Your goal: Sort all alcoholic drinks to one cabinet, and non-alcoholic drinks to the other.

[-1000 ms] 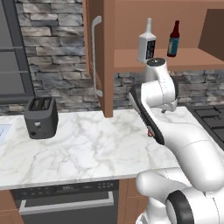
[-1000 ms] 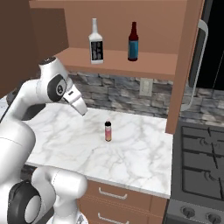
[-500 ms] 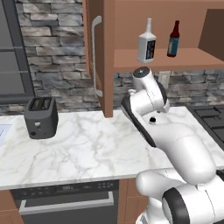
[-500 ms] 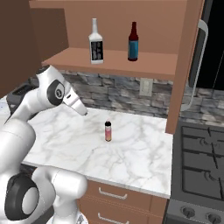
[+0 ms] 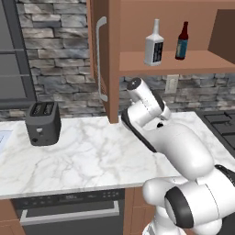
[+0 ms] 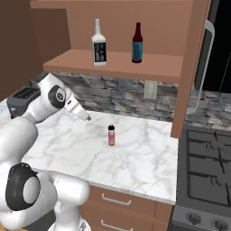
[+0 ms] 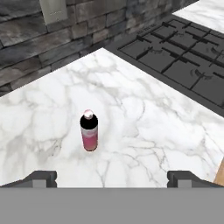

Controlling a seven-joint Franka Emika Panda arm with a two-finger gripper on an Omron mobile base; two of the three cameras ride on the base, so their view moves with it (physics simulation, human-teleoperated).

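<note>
The marble desk (image 6: 135,158) is stretching wide and bare around the small pink bottle (image 7: 89,130), which is standing upright well back from the front edge, with the stove (image 6: 207,171) off to one side. On the open cabinet shelf (image 6: 113,65) above, the whitish bottle (image 6: 99,43) and the dark-brown bottle (image 6: 137,43) are standing near each other. The claw (image 7: 112,178) is hanging fully spread, gripping nothing, short of the pink bottle.
</note>
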